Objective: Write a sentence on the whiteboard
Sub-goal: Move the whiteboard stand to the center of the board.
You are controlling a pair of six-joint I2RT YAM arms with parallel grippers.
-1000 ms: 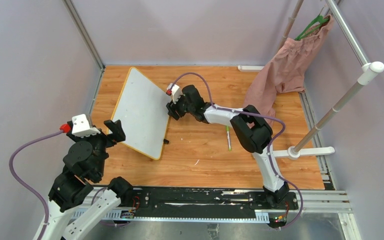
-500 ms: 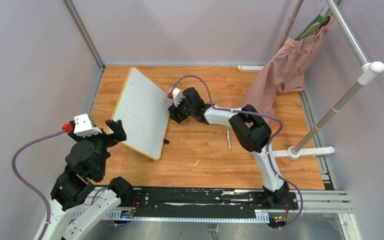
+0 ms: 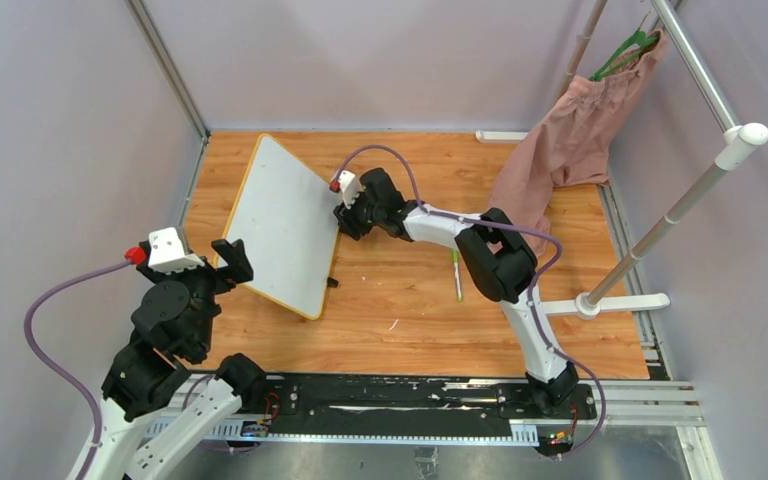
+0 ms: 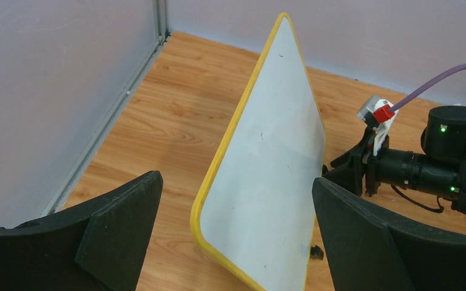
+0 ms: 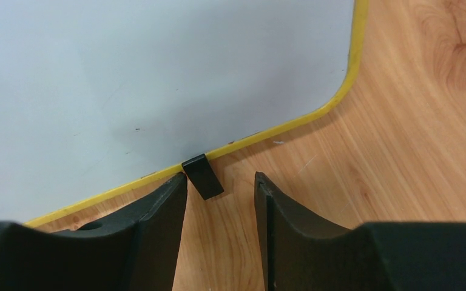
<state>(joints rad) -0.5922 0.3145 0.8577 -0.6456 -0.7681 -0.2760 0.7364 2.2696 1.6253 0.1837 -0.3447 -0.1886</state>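
- Two jaws of the right gripper (image 5: 220, 176) partly spread, with nothing pinched between them.
- Just at their tips: a black clip foot (image 5: 202, 177), close against the left finger and clear of the right one (whether it touches that left finger is hard to tell).
- Clipped onto the yellow rim along the right-hand edge of the whiteboard (image 3: 280, 225), near a rounded corner.
- Set on the left half of the wooden table (image 3: 410, 320), turned at a slant to the table's edges; face plain white but for a few tiny dark specks.
- Spread as wide as can be: left gripper (image 4: 236, 179), high up by the board's near left corner, empty (in the wrist view the board is framed between the two fingers and apart from both).
- Flat on the wood to the right of the board, well apart from it: a green pen (image 3: 456, 275).
- At the far right rear: pink garment (image 3: 560, 150) on a green hanger (image 3: 625, 50), hung from a white pole rack (image 3: 675, 213), its hem down on the table.
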